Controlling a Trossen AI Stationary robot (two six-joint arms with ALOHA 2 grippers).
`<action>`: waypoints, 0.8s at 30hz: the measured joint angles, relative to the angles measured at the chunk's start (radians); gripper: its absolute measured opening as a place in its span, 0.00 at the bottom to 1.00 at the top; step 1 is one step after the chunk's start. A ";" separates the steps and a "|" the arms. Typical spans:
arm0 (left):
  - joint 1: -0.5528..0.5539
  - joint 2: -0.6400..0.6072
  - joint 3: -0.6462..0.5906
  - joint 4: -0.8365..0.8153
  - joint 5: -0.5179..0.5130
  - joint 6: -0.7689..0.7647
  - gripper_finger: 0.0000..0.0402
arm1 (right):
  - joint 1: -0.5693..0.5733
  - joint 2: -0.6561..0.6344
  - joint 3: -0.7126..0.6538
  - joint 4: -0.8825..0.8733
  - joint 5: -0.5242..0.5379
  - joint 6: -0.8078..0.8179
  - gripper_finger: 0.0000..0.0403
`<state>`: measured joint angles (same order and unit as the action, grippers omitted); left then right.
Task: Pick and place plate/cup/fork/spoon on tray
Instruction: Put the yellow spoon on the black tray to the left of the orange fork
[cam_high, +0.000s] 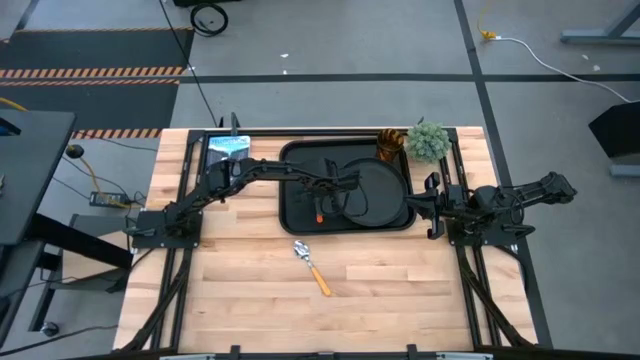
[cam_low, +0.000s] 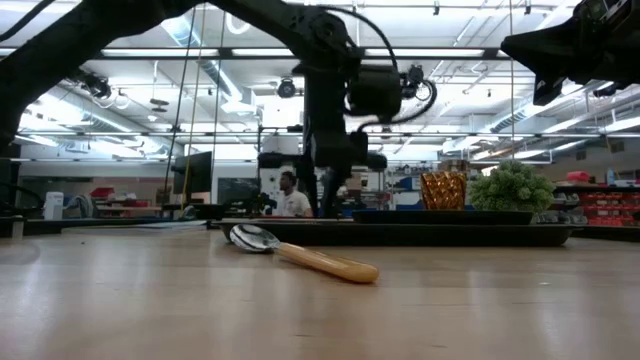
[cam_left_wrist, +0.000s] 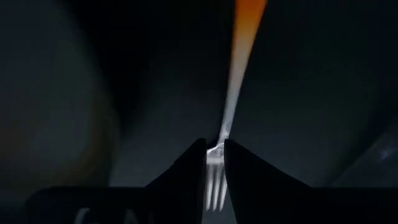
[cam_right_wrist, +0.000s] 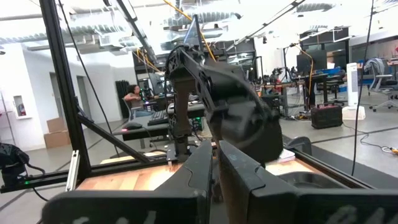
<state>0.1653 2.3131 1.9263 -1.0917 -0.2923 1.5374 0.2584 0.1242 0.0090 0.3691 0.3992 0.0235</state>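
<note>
The left gripper (cam_high: 322, 205) reaches from the desk's left side out over the tray (cam_high: 292, 215), its jaws drawn narrow and pinching the fork (cam_left_wrist: 225, 134) at the neck, just where the silver tines meet the handle; in the left wrist view the tines show in the slit between the two dark fingers (cam_left_wrist: 186, 171) and the red-orange handle runs away from them over the dark tray floor; in the high view the handle's orange end shows just under the gripper, on the tray beside the plate (cam_high: 378, 190).

The plate lies in the tray's right half, partly crossed by the left arm; the cup (cam_high: 389, 145) stands at the tray's far right corner, close to a small green plant (cam_high: 428, 141) on the desk (cam_high: 240, 290).

The spoon (cam_high: 311, 265) lies on the bare wood in front of the tray, well apart from both grippers, bowl toward the tray and yellow-orange handle pointing away.

The right gripper (cam_high: 434, 205) hangs at the tray's right edge, holding nothing; its jaws stand nearly together, a thin gap between them in the right wrist view.

A person sits in the room beyond the desk (cam_low: 290, 197).
</note>
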 joint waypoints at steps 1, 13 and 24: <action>-0.001 -0.010 0.000 0.001 0.001 -0.008 0.16 | 0.000 0.000 0.000 0.000 0.000 0.000 0.08; -0.061 -0.054 0.001 0.049 0.106 -0.922 0.16 | 0.000 0.000 0.000 0.003 0.000 0.000 0.08; -0.195 -0.064 0.001 0.066 0.211 -1.888 0.16 | 0.000 0.000 0.000 0.003 0.000 0.000 0.08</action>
<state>-0.0300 2.2494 1.9274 -1.0262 -0.0814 -0.3503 0.2587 0.1244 0.0090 0.3721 0.3990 0.0238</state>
